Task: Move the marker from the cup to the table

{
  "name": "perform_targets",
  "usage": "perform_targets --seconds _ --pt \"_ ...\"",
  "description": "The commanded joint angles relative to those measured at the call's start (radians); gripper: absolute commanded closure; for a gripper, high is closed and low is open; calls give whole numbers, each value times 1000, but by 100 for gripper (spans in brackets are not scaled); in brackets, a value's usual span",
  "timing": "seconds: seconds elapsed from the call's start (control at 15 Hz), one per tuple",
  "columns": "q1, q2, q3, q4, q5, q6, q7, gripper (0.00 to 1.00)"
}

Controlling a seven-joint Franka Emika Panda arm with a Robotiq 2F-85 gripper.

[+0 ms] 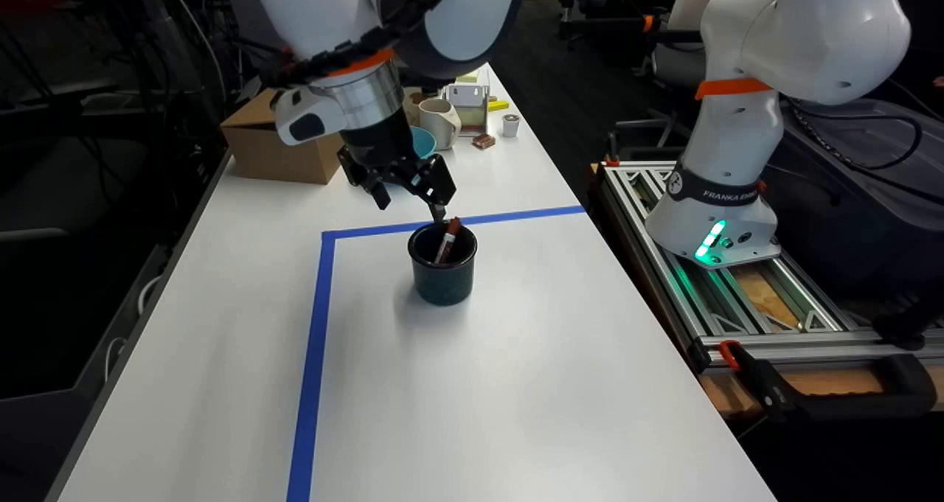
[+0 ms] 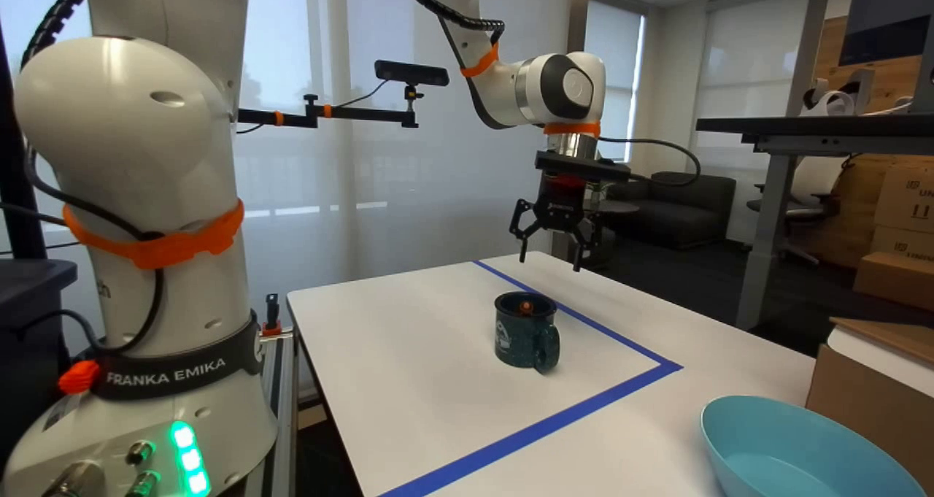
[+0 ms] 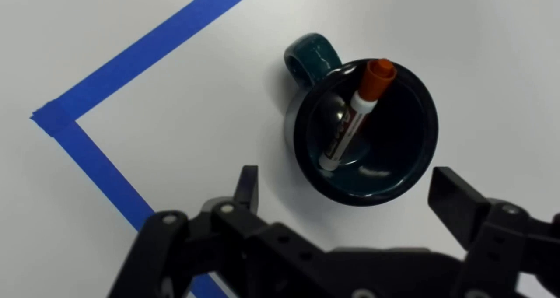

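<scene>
The marker, white and dark with a brownish-orange cap, leans inside the cup. It shows in both exterior views point(image 1: 447, 241) point(image 2: 526, 307) and in the wrist view point(image 3: 348, 129), cap end up near the rim. The dark teal cup point(image 1: 442, 284) point(image 2: 514, 342) point(image 3: 393, 158) stands upright on the white table point(image 1: 516, 399) point(image 2: 430, 373) point(image 3: 205, 101), inside the blue tape corner. My gripper point(image 1: 411, 204) point(image 2: 550, 262) point(image 3: 344, 171) is open and empty, pointing down. It hangs above the table, a little above and beside the cup, touching neither cup nor marker.
Blue tape point(image 1: 317, 340) point(image 2: 562, 413) point(image 3: 153, 48) lines the table. A light-blue bowl point(image 1: 423, 142) point(image 2: 795, 446) and a cardboard box point(image 1: 284, 148) point(image 2: 850, 387) stand outside it. A cream mug point(image 1: 440, 124), a small white cup point(image 1: 510, 124) and a brown packet point(image 1: 483, 141) are nearby.
</scene>
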Motion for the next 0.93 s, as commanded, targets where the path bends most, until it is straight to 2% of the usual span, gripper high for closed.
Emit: perform_targets --seconds 0.0,0.33,0.87 --pt "13 49 23 79 7 -117 19 0" --pt "12 62 33 124 11 -237 54 0" --pt "7 98 26 98 -10 -209 89 0"
